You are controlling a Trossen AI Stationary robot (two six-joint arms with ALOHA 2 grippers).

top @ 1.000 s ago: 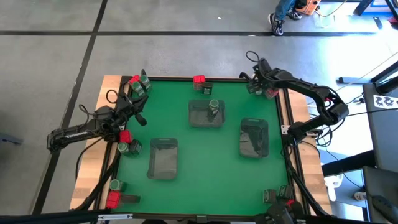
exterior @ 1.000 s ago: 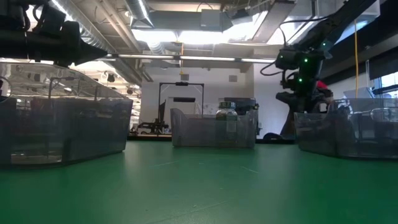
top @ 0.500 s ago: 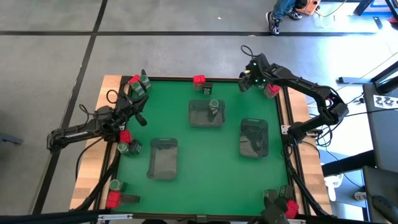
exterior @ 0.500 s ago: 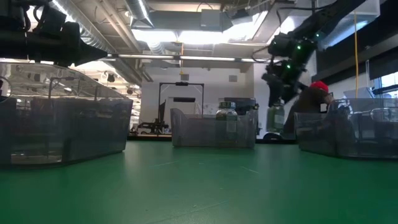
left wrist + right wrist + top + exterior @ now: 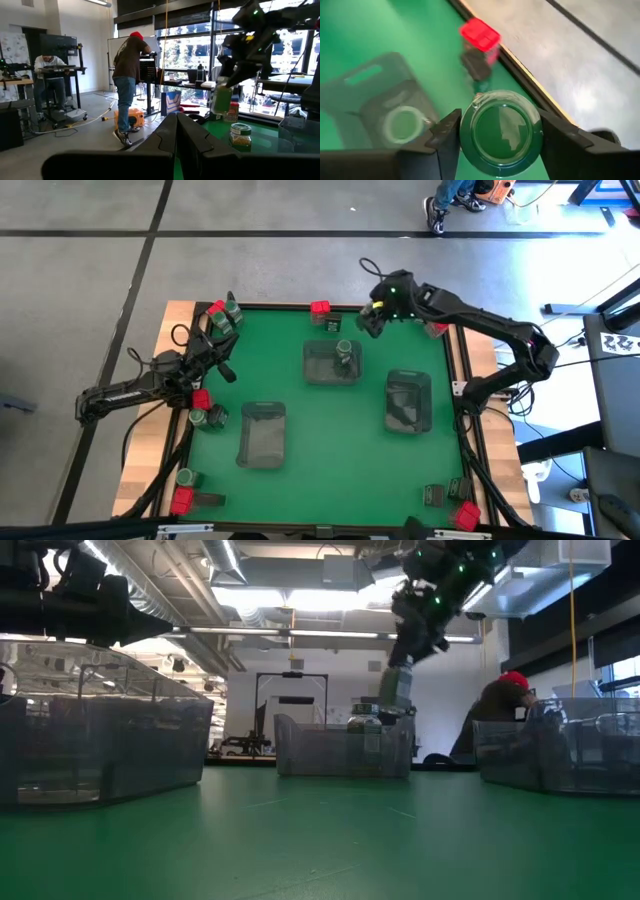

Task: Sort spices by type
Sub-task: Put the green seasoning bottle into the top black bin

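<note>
My right gripper (image 5: 368,320) hangs above the table's far part, beside the middle grey tray (image 5: 332,363), shut on a round grey-green jar (image 5: 395,690). Another jar (image 5: 345,352) stands inside that tray. More spices sit along the edges. A red box (image 5: 320,308) and a dark tin (image 5: 331,322) are at the far edge, and jars and red boxes (image 5: 222,317) fill the far left corner. My left gripper (image 5: 176,135) is shut at the left edge, touching nothing. My right gripper pinches the jar's round side wall (image 5: 470,135) between its two fingers, one finger (image 5: 447,135) on each side. The fingers slant down from the table's right. The jar is lifted clear and hangs below the fingers, slightly tilted (image 5: 221,97).
Two more grey trays stand at the right (image 5: 408,400) and the near left (image 5: 263,433). More spices lie at the left edge (image 5: 205,410), the near left corner (image 5: 182,492) and the near right corner (image 5: 450,505). A red box (image 5: 435,328) stays at the far right corner. People stand in the room beyond.
My right gripper has risen from the far right corner and swung along the far edge toward the table's left, rolling as it went. It carries the jar, which is now lifted clear and high beside the middle tray.
</note>
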